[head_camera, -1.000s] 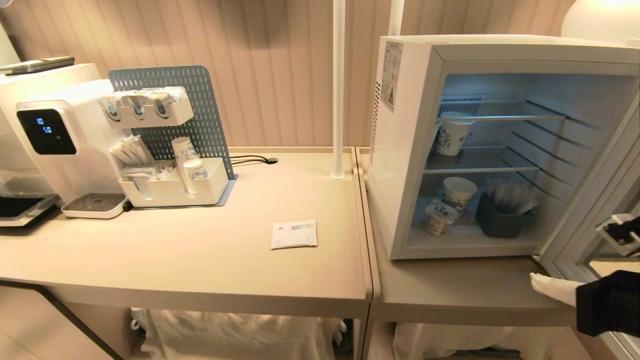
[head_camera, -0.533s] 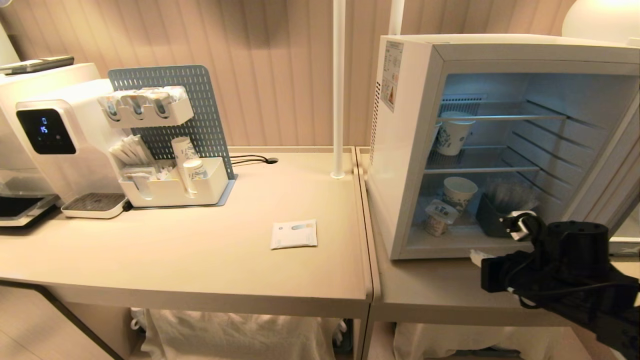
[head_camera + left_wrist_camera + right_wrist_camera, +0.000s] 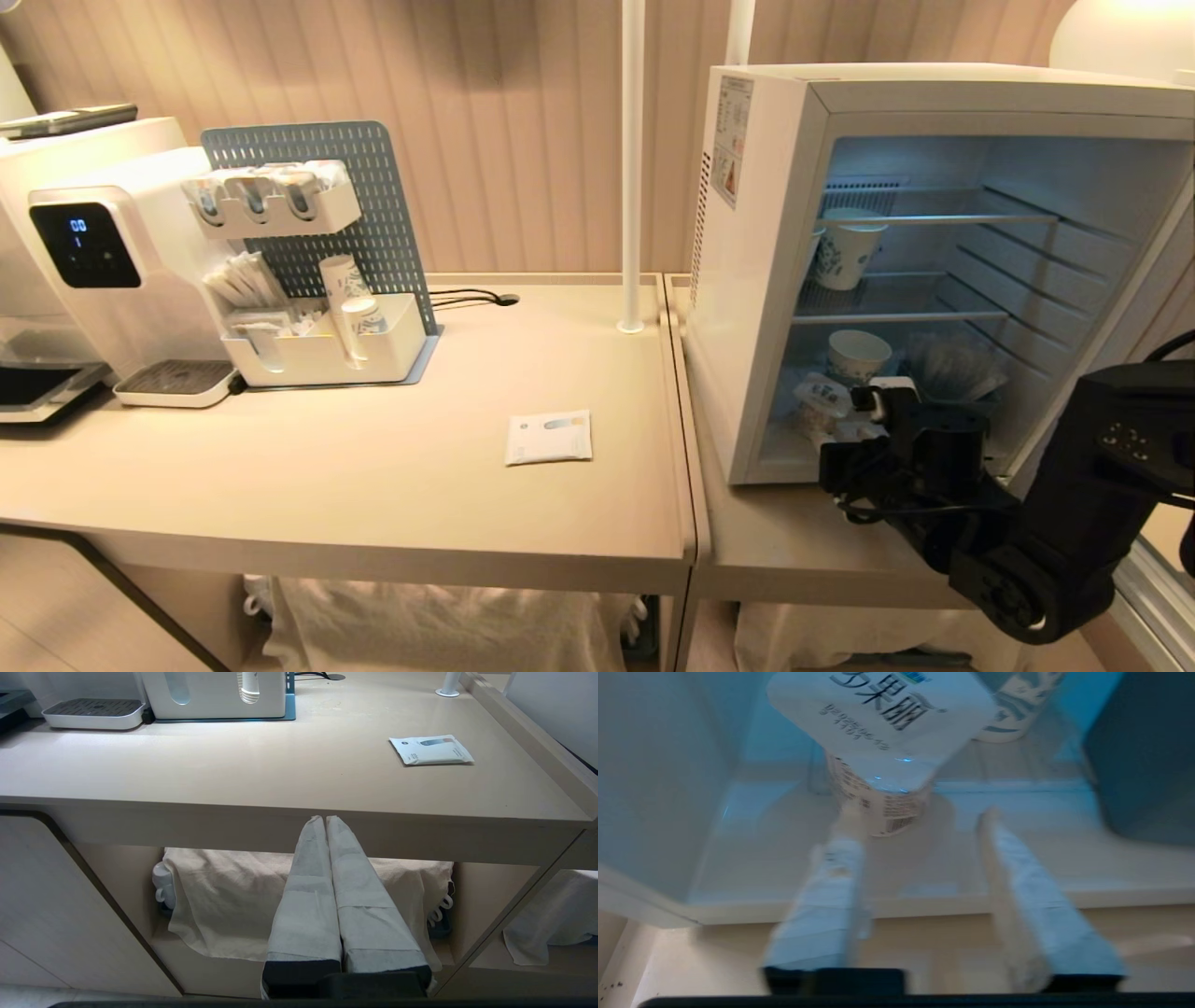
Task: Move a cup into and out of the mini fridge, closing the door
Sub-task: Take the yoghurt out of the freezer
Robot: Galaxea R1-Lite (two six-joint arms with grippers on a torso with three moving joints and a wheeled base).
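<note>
The mini fridge stands on the right table. Its door is swung wide open to the right. The cup is a small white tub with a foil lid, standing on the fridge floor near the left wall. My right gripper is at the fridge's mouth, low, just in front of the cup. In the right wrist view the right gripper is open, the cup lies just ahead, and one fingertip is close by the cup's base. My left gripper is shut and empty, parked below the left table's front edge.
Printed paper cups stand on the middle shelf and on the fridge floor behind the tub. A dark bin fills the floor's right side. On the left table are a coffee machine, an organiser, a sachet and a pole.
My right arm has swung from the door's edge at the far right over to the fridge's mouth, and its fingers have come apart. The left arm has not moved.
</note>
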